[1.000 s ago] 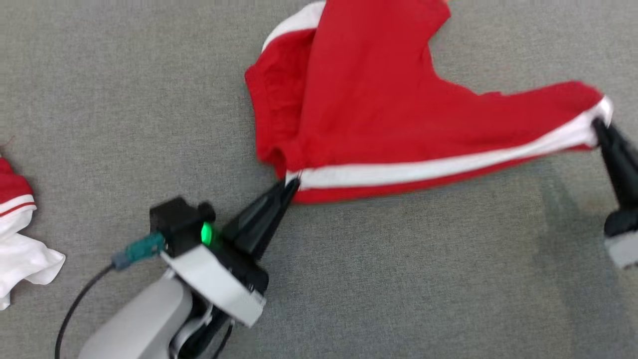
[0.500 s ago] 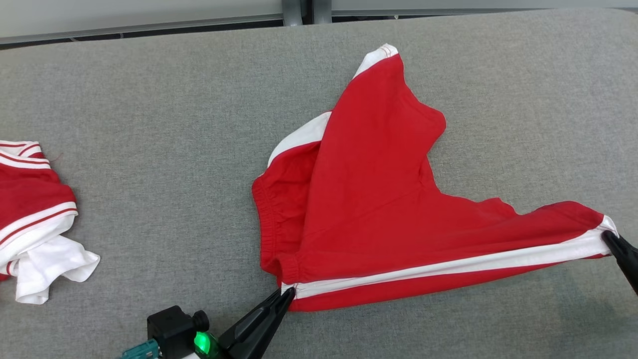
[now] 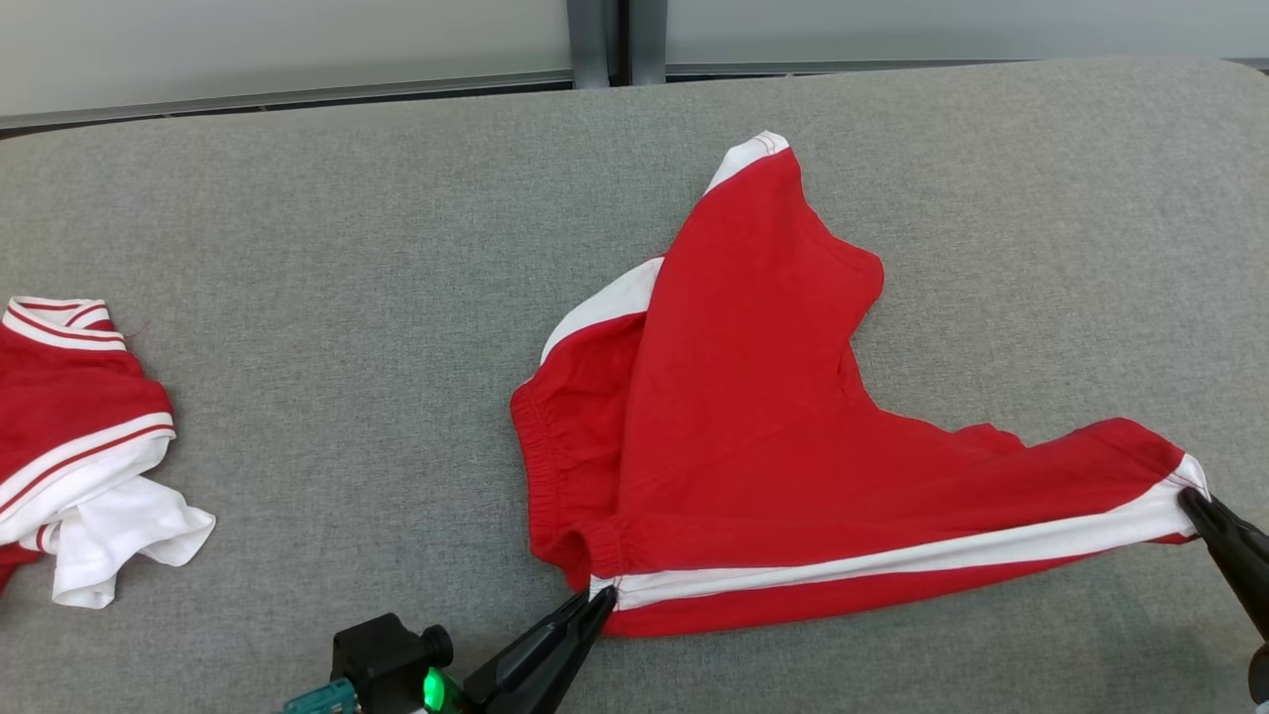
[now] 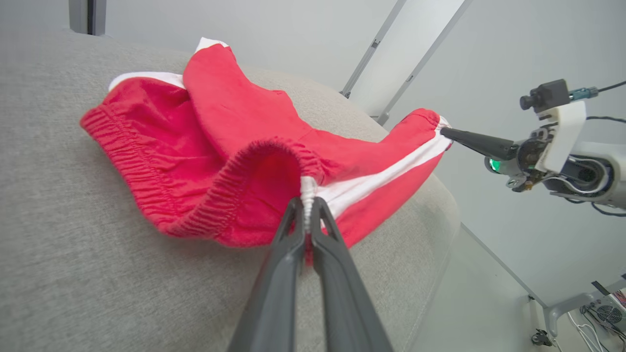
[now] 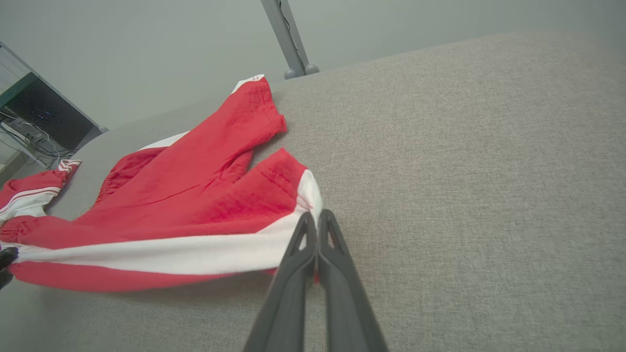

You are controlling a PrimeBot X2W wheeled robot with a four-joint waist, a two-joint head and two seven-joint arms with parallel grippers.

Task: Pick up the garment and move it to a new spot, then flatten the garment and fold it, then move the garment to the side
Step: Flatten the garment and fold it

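The garment (image 3: 753, 416) is a pair of red shorts with a white side stripe, lying on the grey padded table (image 3: 347, 248). One leg points toward the far edge; the other is stretched along the near edge between my two grippers. My left gripper (image 3: 603, 599) is shut on the elastic waistband at the stripe's end (image 4: 307, 200). My right gripper (image 3: 1190, 501) is shut on the leg hem at the stripe's other end (image 5: 315, 215). In the left wrist view, the garment (image 4: 234, 146) lifts slightly off the table at the pinched waistband, and the right gripper (image 4: 445, 130) shows at the far hem.
A second red and white garment (image 3: 69, 446) lies crumpled at the table's left edge, also seen in the right wrist view as a red and white garment (image 5: 29, 193). A grey post (image 3: 605, 40) stands behind the table's far edge.
The head camera has tilted up, so the table's far edge and wall came into view. Both grippers keep their hold on the garment, still stretched between them.
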